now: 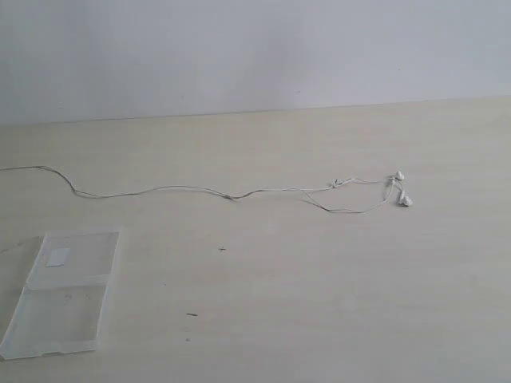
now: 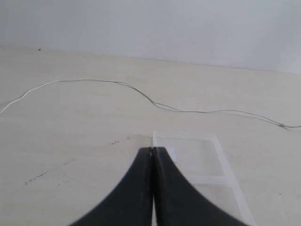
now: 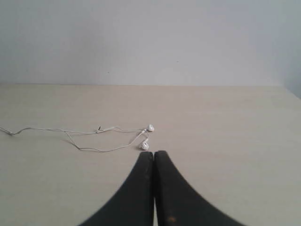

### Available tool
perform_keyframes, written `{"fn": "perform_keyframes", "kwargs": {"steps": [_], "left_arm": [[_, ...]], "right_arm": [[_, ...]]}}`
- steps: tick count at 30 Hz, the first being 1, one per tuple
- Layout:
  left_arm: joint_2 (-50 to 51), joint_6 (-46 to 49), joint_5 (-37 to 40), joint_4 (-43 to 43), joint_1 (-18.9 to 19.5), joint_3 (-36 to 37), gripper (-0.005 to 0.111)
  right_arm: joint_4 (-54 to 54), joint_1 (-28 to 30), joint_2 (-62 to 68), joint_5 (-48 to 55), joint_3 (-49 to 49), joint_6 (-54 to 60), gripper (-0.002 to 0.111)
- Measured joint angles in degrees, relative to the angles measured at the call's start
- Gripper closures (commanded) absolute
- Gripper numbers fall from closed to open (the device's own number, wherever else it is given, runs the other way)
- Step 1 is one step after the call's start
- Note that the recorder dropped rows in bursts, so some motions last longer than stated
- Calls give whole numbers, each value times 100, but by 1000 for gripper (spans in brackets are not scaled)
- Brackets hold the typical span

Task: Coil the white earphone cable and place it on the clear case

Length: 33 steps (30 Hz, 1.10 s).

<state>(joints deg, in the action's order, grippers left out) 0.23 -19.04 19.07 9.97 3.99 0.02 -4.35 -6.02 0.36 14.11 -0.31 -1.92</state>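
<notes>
The white earphone cable (image 1: 192,189) lies stretched across the table from the far left edge to two earbuds (image 1: 404,199) at the right. The clear case (image 1: 60,291) lies open and flat at the front left, a white sticker (image 1: 57,257) on its far half. Neither gripper shows in the exterior view. In the left wrist view my left gripper (image 2: 152,149) is shut and empty, over the left edge of the clear case (image 2: 202,160), the cable (image 2: 164,107) beyond it. In the right wrist view my right gripper (image 3: 154,152) is shut and empty, just short of the earbuds (image 3: 145,145).
The pale wooden table (image 1: 319,303) ends at a plain white wall (image 1: 255,48) behind. A few small dark specks (image 1: 222,249) mark the tabletop near the middle.
</notes>
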Motion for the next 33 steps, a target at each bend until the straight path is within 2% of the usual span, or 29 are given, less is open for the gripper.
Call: {"fn": "perform_keyframes", "kwargs": {"steps": [23, 29, 33], "left_arm": [[0, 0, 0, 0, 0, 0, 107], [0, 0, 0, 0, 0, 0, 107], [0, 0, 0, 0, 0, 0, 107]], "right_arm": [[-42, 0, 0, 0, 0, 0, 108], [-237, 0, 0, -579, 0, 0, 108], [-248, 0, 0, -618, 0, 0, 108]]}}
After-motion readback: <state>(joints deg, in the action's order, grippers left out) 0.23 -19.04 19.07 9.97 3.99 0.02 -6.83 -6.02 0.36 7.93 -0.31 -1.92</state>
